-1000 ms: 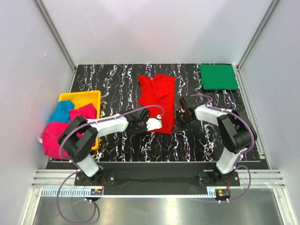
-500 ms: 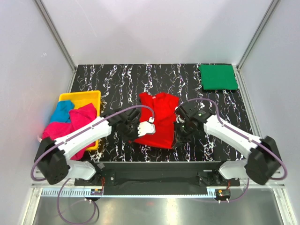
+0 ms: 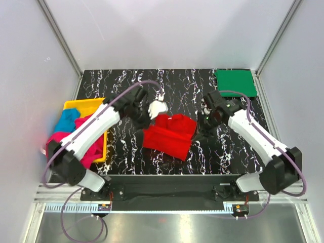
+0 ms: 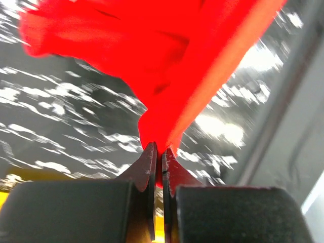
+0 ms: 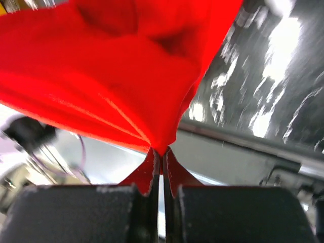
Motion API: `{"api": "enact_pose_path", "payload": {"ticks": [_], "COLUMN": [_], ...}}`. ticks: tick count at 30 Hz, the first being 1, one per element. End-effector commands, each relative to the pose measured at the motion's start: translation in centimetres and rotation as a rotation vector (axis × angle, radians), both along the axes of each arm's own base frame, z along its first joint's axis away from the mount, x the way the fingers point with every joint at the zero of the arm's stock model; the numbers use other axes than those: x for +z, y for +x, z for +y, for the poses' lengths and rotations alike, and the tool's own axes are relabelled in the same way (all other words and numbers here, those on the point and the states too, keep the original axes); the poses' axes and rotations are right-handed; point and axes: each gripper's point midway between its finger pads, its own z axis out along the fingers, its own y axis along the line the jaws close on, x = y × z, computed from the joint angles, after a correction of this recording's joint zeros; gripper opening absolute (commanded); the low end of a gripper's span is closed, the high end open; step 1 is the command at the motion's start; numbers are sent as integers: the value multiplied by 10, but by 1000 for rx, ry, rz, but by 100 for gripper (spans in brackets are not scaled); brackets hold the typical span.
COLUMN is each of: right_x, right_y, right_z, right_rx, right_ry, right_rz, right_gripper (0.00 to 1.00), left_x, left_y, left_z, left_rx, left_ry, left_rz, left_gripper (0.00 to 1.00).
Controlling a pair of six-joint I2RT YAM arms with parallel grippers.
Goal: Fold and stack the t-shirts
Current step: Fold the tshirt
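Red t-shirt (image 3: 169, 134) is mid-bench, slung between both arms; can't tell if its near edge touches the bench (image 3: 121, 86). Left end effector (image 4: 158, 152) is pinched nearly closed on a bunched tip of red cloth, and right end effector (image 5: 158, 154) is the same on the opposite side. Cloth fans out from each pinch in tension creases. Handling call: light, limp, zero stiffness, so it sags between the grip points and any fold only holds once laid flat. The pinches are thin, so pulling the arms apart hard could slip one out. Best holds are matching corners or hem points, kept level with light tension. Green t-shirt (image 3: 235, 82) lies folded flat at the far right corner, likely the stack spot. Magenta t-shirt (image 3: 59, 144) and turquoise t-shirt (image 3: 66, 120) are heaped in and over the yellow tray (image 3: 87, 103) on the left, unfolded.
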Motion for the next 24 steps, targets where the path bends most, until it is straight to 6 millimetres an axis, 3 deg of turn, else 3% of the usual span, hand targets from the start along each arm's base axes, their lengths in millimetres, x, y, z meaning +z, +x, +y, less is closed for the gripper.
{"api": "enact_pose_path", "payload": {"ticks": [1, 2, 3, 4, 6, 7, 8, 10, 11, 16, 21, 24], "right_x": [3, -3, -7, -12, -24, -27, -33, -41, -43, -59, -77, -83], "right_y": [41, 51, 58, 62, 77, 81, 91, 105, 109, 133, 155, 168], "right_z": [-30, -29, -33, -34, -38, -40, -42, -45, -45, -42, -41, -40], "right_rx": [-50, -47, -61, -64, -89, -100, -114, -136, -140, -154, -202, -222], "right_ry": [-49, -49, -56, -58, -52, -49, -51, -54, -53, -42, -24, -26], "right_rz": [-84, -90, -85, -80, -72, -71, -75, -74, -73, -68, -58, -65], "right_gripper": [0, 0, 0, 0, 0, 0, 0, 0, 0, 0, 2, 17], "left_x": [17, 17, 4, 14, 3, 9, -2, -4, -17, -39, -57, -67], "left_y": [63, 71, 79, 90, 105, 117, 127, 145, 150, 168, 188, 205], "left_z": [-7, -10, -14, -21, -28, -29, -28, -27, -26, -24, -29, -33], "left_rx": [99, 102, 102, 98, 93, 100, 111, 137, 141, 171, 218, 270], "left_ry": [-7, -6, 18, -1, 15, 11, 41, 50, 67, 103, 100, 82], "left_rz": [-80, -77, -38, -64, -52, -81, -74, -96, -70, -47, -68, -94], "left_gripper": [0, 0, 0, 0, 0, 0, 0, 0, 0, 2, 15, 33]}}
